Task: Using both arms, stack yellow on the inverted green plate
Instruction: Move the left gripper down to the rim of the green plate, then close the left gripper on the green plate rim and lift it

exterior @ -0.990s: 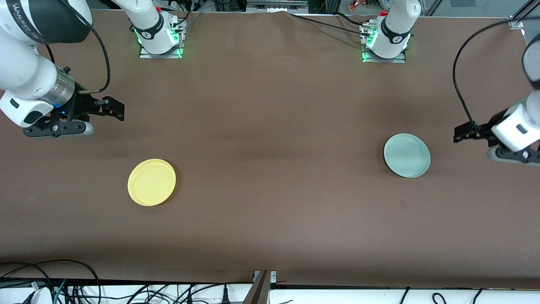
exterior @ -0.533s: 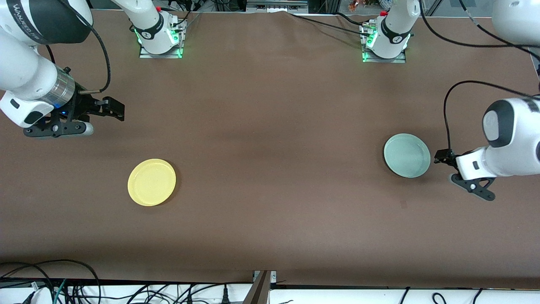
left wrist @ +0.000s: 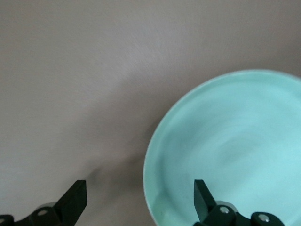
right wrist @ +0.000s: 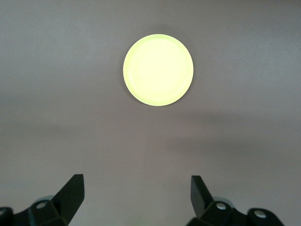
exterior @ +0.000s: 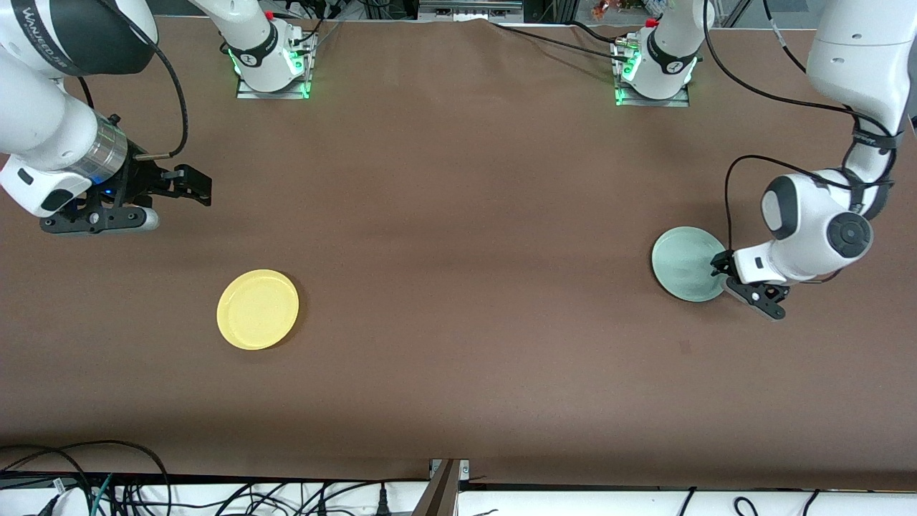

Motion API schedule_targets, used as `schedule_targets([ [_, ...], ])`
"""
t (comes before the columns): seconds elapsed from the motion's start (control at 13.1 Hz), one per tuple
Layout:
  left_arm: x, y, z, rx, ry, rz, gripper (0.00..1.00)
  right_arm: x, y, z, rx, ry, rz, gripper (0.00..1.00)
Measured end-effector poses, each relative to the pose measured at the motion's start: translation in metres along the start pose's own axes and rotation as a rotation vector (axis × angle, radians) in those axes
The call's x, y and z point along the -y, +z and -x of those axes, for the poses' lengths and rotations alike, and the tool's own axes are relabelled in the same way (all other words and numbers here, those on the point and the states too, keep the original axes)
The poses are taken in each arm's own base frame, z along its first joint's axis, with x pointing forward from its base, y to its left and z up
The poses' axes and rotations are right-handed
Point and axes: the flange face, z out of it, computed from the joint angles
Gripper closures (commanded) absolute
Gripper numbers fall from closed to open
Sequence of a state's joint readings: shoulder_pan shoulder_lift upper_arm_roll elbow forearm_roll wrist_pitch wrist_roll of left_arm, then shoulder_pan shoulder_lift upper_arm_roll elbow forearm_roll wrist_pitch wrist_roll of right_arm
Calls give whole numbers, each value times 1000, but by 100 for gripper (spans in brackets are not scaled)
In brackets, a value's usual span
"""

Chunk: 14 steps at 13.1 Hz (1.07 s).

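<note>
The yellow plate [exterior: 258, 309] lies flat on the brown table toward the right arm's end; it also shows in the right wrist view [right wrist: 158, 69]. The pale green plate [exterior: 684, 264] lies hollow side up toward the left arm's end. My left gripper [exterior: 718, 266] is open and low at that plate's rim, on the side toward the left arm's end. In the left wrist view the left gripper [left wrist: 138, 190] straddles the green plate's [left wrist: 230, 150] rim, one finger over its inside and one over the table. My right gripper [exterior: 195, 185] [right wrist: 138, 188] is open, empty and waits over bare table.
The arm bases [exterior: 272, 64] [exterior: 655, 72] stand at the table's edge farthest from the front camera. A small dark mark [exterior: 685, 347] is on the cloth nearer the front camera than the green plate. Cables [exterior: 86, 487] hang below the table's near edge.
My left arm has swung in from the table's end and come down to the green plate's rim. The right arm and both plates have not moved.
</note>
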<state>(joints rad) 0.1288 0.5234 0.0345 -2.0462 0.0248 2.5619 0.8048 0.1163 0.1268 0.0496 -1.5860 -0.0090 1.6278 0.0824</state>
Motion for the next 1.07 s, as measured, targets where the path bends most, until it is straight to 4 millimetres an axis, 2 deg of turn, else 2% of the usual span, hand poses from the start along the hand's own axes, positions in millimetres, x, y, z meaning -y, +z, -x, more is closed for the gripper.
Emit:
schedule_targets([
  [0.15,-2,21,10,-14,33,-14,48,0,0,0,1,0,0,0],
  [0.23,1,21,11,-19,51,-19,72,0,1,0,1,0,0,0],
  [0.3,3,18,12,-23,62,-24,89,0,1,0,1,0,0,0],
  [0.38,5,15,11,-27,67,-29,97,0,1,-1,0,0,0,0],
  [0.46,6,13,11,-30,67,-33,100,0,1,-1,-2,0,0,0],
  [0.91,10,4,8,-43,72,-46,100,0,0,-2,-11,0,-1,0],
  [1.07,11,-13,1,-65,82,-67,100,0,1,-4,-17,0,-2,0],
])
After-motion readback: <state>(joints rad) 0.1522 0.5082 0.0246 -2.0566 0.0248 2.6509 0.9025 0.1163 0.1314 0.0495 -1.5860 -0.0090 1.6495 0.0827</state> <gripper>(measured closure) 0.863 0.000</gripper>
